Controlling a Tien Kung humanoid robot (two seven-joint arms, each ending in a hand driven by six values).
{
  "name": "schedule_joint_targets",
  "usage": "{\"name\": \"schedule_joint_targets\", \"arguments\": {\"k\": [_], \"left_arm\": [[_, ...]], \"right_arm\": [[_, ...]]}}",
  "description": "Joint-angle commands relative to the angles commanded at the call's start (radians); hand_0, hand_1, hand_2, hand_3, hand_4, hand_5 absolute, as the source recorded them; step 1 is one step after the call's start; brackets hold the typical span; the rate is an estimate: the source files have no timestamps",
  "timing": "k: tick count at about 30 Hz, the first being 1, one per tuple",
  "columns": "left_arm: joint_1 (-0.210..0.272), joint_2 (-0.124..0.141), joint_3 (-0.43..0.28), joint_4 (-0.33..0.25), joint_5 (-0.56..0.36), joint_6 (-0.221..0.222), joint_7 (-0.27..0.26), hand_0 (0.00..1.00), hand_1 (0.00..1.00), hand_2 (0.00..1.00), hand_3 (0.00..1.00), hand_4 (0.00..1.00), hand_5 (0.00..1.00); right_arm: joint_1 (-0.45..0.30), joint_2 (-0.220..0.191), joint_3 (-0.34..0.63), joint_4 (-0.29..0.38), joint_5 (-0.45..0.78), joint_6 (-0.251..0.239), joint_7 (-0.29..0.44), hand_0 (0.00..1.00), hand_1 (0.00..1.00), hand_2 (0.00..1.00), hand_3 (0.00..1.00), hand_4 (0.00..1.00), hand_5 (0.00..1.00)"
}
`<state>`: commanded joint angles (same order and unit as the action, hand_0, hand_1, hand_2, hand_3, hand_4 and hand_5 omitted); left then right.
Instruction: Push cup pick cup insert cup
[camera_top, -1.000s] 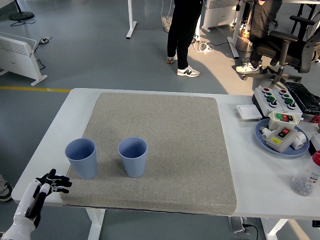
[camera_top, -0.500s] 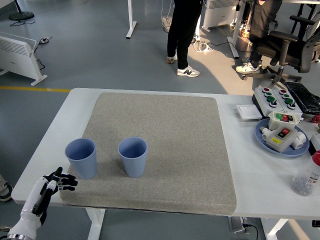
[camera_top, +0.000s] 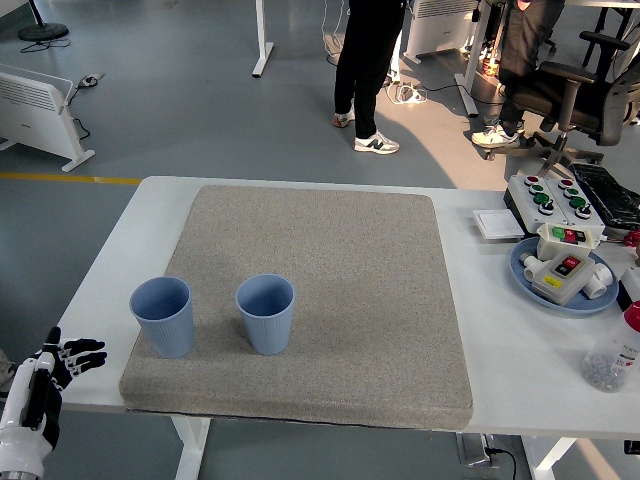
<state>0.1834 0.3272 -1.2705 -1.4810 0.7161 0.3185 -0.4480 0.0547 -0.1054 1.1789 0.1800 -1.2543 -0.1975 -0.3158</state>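
two cups upright on mat, left hand low at table corner

left hand (camera_top: 45, 375): black fingers (camera_top: 82, 346) spread and loose, grasping nothing; sits at the near left corner of the table (camera_top: 100, 290), off the mat (camera_top: 320, 290), apart from both cups. white forearm runs down out of the bottom left corner.

left cup (camera_top: 163, 316): blue, ribbed, upright, mouth open upward; stands on the mat near its left edge, toward the front. nearest item to the hand, not touched.

right cup (camera_top: 266, 314): same kind, upright, just beside the first on its right, a gap between them; also on the mat.

mat: grey, rough, covers most of the table's middle.

right side of table: blue plate (camera_top: 525, 275) carrying a white button box (camera_top: 560, 265); behind it a control box (camera_top: 545, 197) with green and red buttons; a small white square (camera_top: 497, 224) beside that; a clear bottle (camera_top: 612, 352) near the right edge.

far side: a person's legs (camera_top: 365, 70) on the floor, well back from the table; an office chair (camera_top: 580, 90) at upper right.
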Motion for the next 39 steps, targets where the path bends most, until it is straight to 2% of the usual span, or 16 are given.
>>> {"name": "schedule_joint_targets", "arguments": {"k": [4,5,9,11,12,17,18,23,24,30,34,36,39], "left_arm": [[-0.002,0.005,0.000,-0.005,-0.001,-0.071,0.051,0.737,0.767,0.758,0.702,0.624,0.998],[-0.004,0.003,0.003,-0.006,0.002,-0.084,0.059,0.832,0.835,0.877,0.826,0.626,0.998],[-0.010,-0.007,0.005,-0.004,0.001,-0.124,0.083,0.832,0.835,0.877,0.826,0.626,0.998],[-0.010,-0.007,0.008,-0.004,0.004,-0.126,0.085,0.832,0.835,0.877,0.826,0.626,0.998],[-0.010,-0.006,0.008,-0.002,0.007,-0.120,0.084,0.667,0.685,0.656,0.625,0.634,0.998],[-0.012,-0.002,0.017,0.011,0.048,-0.036,0.037,0.667,0.685,0.656,0.625,0.634,0.998],[-0.016,-0.004,0.018,0.015,0.051,-0.018,0.026,0.491,0.508,0.484,0.438,0.634,0.998],[-0.044,-0.001,0.033,0.031,0.097,-0.016,0.026,0.491,0.508,0.484,0.438,0.634,0.998],[-0.059,0.002,0.042,0.037,0.117,-0.020,0.026,0.460,0.467,0.452,0.399,0.632,0.998],[-0.110,0.015,0.086,0.058,0.226,-0.051,0.040,0.436,0.444,0.431,0.381,0.632,0.998],[-0.136,0.023,0.126,0.080,0.295,-0.080,0.057,0.436,0.444,0.431,0.381,0.632,0.998],[-0.148,0.025,0.144,0.092,0.318,-0.087,0.061,0.461,0.481,0.457,0.401,0.626,0.998],[-0.166,0.028,0.170,0.108,0.334,-0.091,0.062,0.461,0.481,0.457,0.401,0.626,0.998]], "right_arm": [[0.003,0.000,-0.002,0.000,-0.002,0.001,0.001,0.527,0.546,0.567,0.585,0.083,0.807],[0.003,0.000,-0.004,0.000,-0.001,0.001,0.001,0.527,0.546,0.567,0.585,0.083,0.807],[0.007,0.001,-0.011,0.000,0.004,0.001,0.003,0.527,0.546,0.567,0.585,0.082,0.805],[0.008,0.000,-0.012,0.000,0.006,0.001,0.003,0.527,0.546,0.567,0.585,0.082,0.805],[0.009,0.000,-0.012,0.000,0.004,0.001,0.003,0.527,0.546,0.567,0.583,0.082,0.806],[0.010,0.000,-0.012,0.000,0.001,0.002,0.004,0.527,0.546,0.567,0.583,0.082,0.806],[0.011,0.000,-0.011,0.000,-0.003,0.002,0.004,0.527,0.546,0.567,0.584,0.081,0.806],[0.013,0.001,-0.011,0.000,-0.003,0.002,0.005,0.527,0.546,0.567,0.584,0.081,0.806],[0.014,0.001,-0.011,0.000,-0.005,0.002,0.005,0.527,0.546,0.567,0.583,0.082,0.806],[0.015,0.002,-0.014,0.000,-0.006,0.003,0.005,0.527,0.546,0.567,0.584,0.082,0.806],[0.015,0.002,-0.016,0.000,-0.008,0.004,0.005,0.527,0.546,0.567,0.584,0.082,0.806],[0.015,0.003,-0.016,0.000,-0.011,0.005,0.005,0.527,0.546,0.567,0.584,0.082,0.806],[0.015,0.004,-0.017,0.000,-0.011,0.004,0.005,0.527,0.546,0.567,0.584,0.082,0.806]]}}
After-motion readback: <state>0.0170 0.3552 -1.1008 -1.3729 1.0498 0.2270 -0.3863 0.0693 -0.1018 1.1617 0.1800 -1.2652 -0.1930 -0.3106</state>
